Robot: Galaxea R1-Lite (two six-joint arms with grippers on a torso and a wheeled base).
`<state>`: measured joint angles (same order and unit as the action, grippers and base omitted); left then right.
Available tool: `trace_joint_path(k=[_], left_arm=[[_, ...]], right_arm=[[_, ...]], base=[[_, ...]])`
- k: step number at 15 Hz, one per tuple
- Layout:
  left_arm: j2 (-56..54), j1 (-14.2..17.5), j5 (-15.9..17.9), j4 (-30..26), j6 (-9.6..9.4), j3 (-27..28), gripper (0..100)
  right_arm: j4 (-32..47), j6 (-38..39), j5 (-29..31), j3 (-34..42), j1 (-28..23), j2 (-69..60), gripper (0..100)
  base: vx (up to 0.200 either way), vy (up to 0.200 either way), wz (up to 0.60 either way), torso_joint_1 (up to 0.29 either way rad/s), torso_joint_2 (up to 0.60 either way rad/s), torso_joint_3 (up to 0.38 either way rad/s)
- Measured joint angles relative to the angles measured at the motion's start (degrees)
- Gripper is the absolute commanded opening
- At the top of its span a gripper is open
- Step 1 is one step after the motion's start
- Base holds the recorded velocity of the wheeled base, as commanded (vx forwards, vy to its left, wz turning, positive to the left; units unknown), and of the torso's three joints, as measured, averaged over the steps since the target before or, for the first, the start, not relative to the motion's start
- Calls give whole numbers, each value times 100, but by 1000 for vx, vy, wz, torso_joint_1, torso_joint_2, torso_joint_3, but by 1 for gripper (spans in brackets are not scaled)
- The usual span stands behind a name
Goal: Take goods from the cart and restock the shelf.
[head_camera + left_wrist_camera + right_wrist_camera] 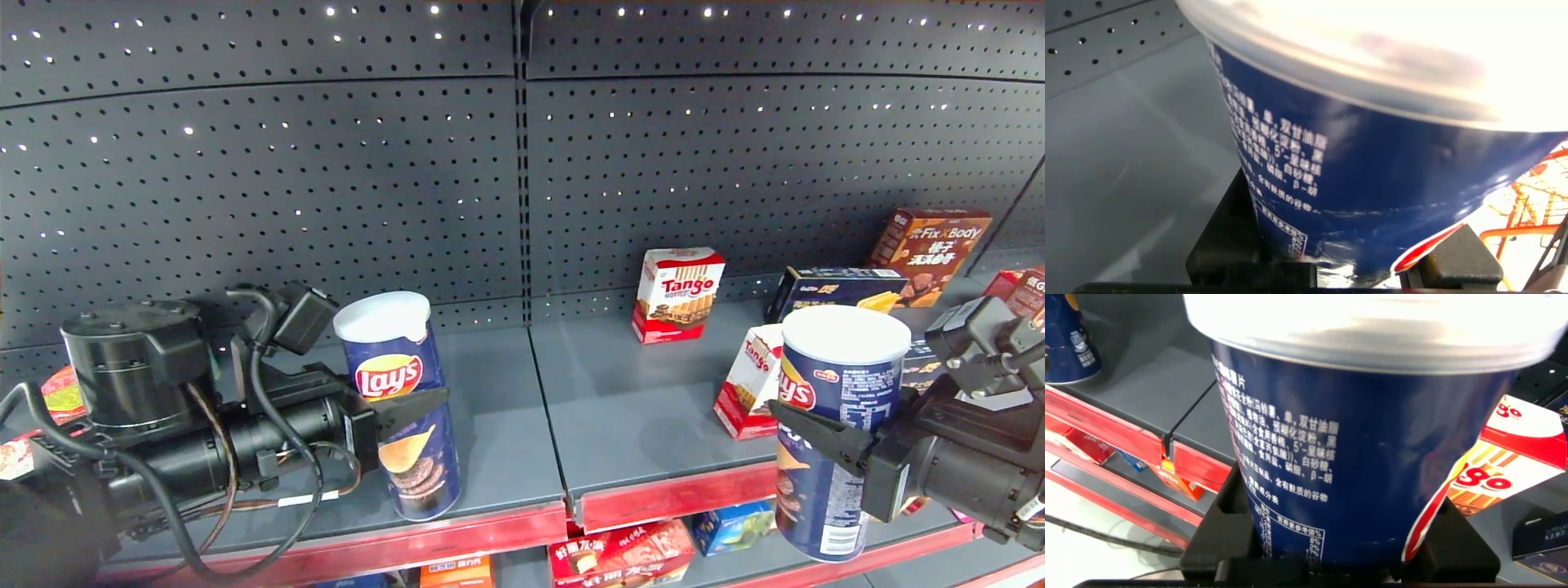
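Observation:
Two blue chip cans with white lids are in hand. My left gripper (408, 408) is shut on one can (400, 400), upright near the front edge of the grey shelf (637, 400), left of the board seam. In the left wrist view, this can (1372, 163) sits between the black fingers (1233, 245). My right gripper (824, 441) is shut on the second can (833, 433), upright in front of the shelf's red edge (669, 498), with its base below that edge. The right wrist view has that can (1372, 441) close up and the left can (1069, 339) farther off.
A red-and-white wafer box (678, 294) stands at the back of the shelf. A second one (747, 380) leans just behind the right can. A dark blue box (833, 290) and a brown box (931, 253) stand at the right. More packs (620, 555) fill the lower shelf.

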<state>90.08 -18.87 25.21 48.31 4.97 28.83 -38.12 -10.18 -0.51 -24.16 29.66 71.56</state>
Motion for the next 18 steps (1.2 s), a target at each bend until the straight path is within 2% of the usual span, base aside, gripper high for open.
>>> trace_joint_path(k=[7,13,14,18], left_arm=[[284,71,0,2,-16,262,0],[345,88,0,0,-27,272,0],[358,88,0,2,-27,280,100],[413,96,-9,16,-33,302,100]], right_arm=[[-2,0,0,7,-15,-30,0],[0,0,0,33,-15,-41,0],[-2,0,0,33,-15,-48,0],[0,0,2,55,-17,-89,0]], base=[[0,0,0,0,0,0],[0,0,0,0,0,0],[0,0,0,0,0,0],[0,0,0,0,0,0]])
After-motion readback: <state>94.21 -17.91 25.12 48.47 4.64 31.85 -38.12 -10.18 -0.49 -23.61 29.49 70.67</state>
